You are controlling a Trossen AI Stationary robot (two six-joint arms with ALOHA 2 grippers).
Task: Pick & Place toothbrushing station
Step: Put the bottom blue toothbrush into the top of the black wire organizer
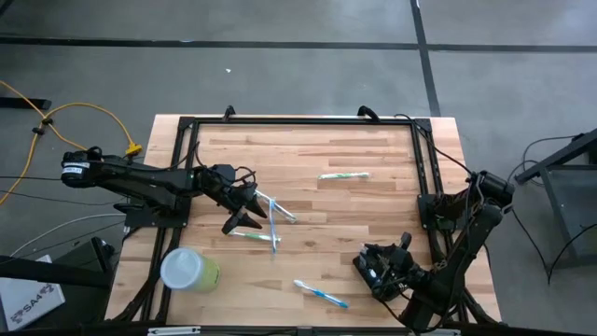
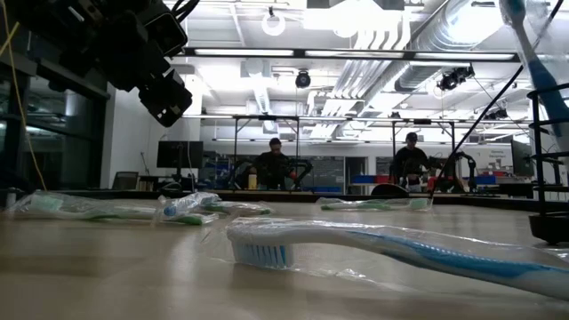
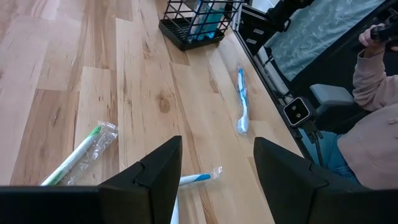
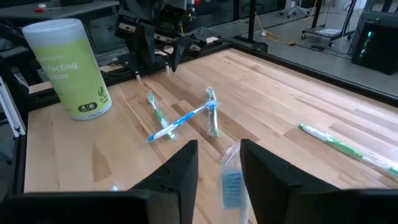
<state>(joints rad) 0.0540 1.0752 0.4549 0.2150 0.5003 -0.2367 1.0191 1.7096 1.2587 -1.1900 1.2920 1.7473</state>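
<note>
Toothbrushing station (image 3: 198,23), lower right of high view: light, stiff mesh; grip your rim wire. Left claw (image 1: 244,210) released; right claw (image 1: 381,271) half-parted, toothbrush between its fingers.

Bare table (image 1: 373,210) lies open mid-board; crossed toothbrushes (image 1: 266,224) crowd the left pincer (image 1: 244,211), and the cup (image 1: 189,270) blocks the near-left corner.

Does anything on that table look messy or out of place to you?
Yes. Wrapped toothbrushes lie loose on the wood: a crossed heap by the left gripper, a green one alone at the far side, a blue one near the front. The black wire-mesh holder already holds something blue.
</note>
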